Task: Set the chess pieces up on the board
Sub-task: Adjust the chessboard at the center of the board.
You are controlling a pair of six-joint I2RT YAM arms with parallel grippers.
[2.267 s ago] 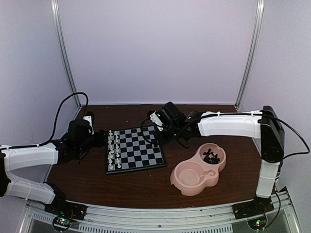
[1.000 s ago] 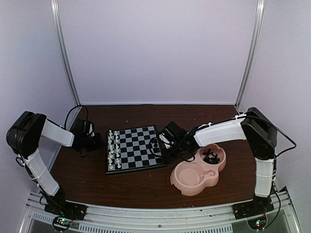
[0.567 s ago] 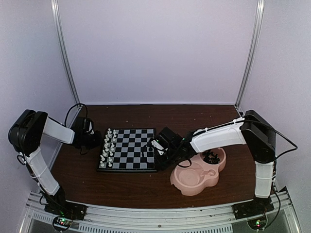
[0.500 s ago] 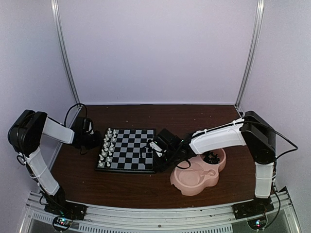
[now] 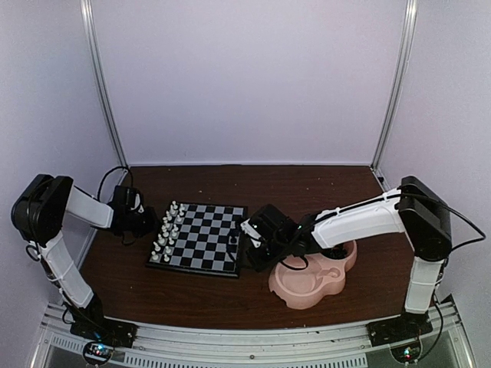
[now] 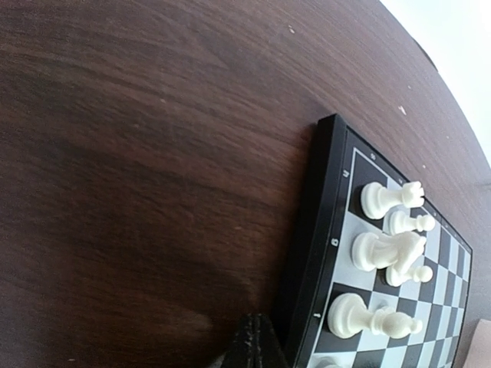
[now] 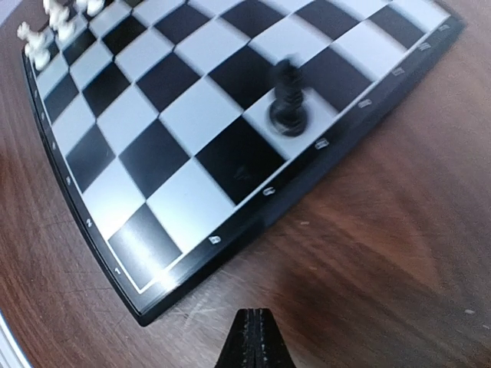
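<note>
One board [image 5: 201,239], one black chessman [image 7: 289,100] on it

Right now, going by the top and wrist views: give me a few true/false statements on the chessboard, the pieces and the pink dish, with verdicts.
1. The white plastic chessmen stand along the left edge of the small black-and-pale checked chessboard. True.
2. Several black chessmen stand on that chessboard. False: only one black plastic chessman shows on it, near the right edge.
3. The pink double-bowl dish sits to the right of the chessboard. True.
4. The white chessmen lie toppled on the brown wooden table. False: they stand upright on the chessboard's squares.
</note>
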